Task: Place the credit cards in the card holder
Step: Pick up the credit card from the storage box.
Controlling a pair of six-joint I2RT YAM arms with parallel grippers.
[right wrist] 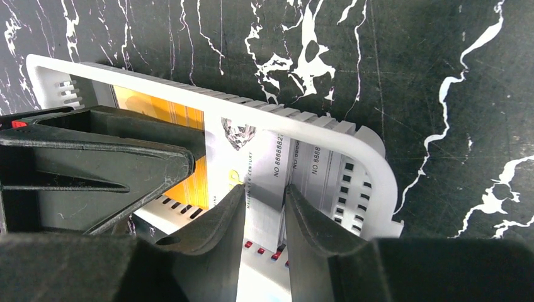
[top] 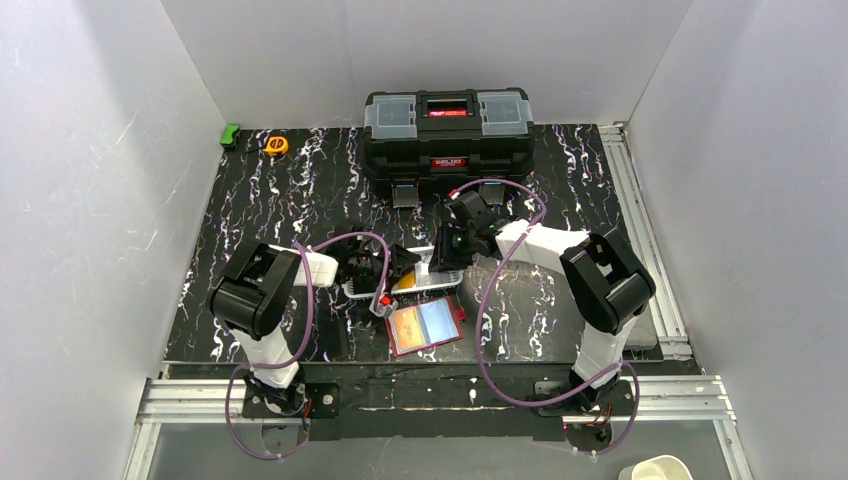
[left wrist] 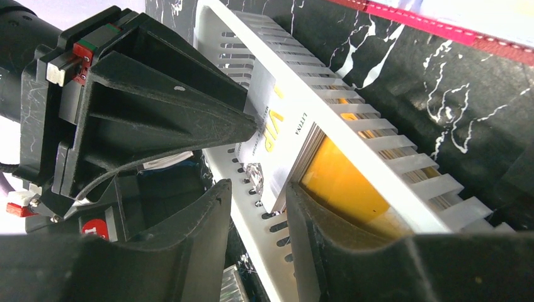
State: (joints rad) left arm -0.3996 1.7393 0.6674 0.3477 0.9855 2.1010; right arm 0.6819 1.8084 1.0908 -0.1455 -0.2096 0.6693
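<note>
A white slotted basket [top: 358, 290] [right wrist: 373, 165] holds the credit cards on edge: orange ones [left wrist: 343, 182] [right wrist: 169, 113] and silver-white ones [left wrist: 277, 123] [right wrist: 264, 167]. My left gripper [top: 390, 270] [left wrist: 257, 189] is open and straddles the basket's side wall [left wrist: 252, 217], its right finger against the card stack. From the other side my right gripper [top: 449, 262] [right wrist: 265, 189] is open over a silver card, which shows in the gap between its fingers. The red card holder [top: 425, 349] [left wrist: 434, 22] lies open just in front of the basket, with an orange card [top: 404, 326] and a light blue card [top: 439, 318] in it.
A big black toolbox [top: 447, 130] stands at the back of the table. A yellow tape measure [top: 277, 145] and a green object [top: 230, 134] lie at the back left. An aluminium rail [top: 640, 220] runs along the right edge.
</note>
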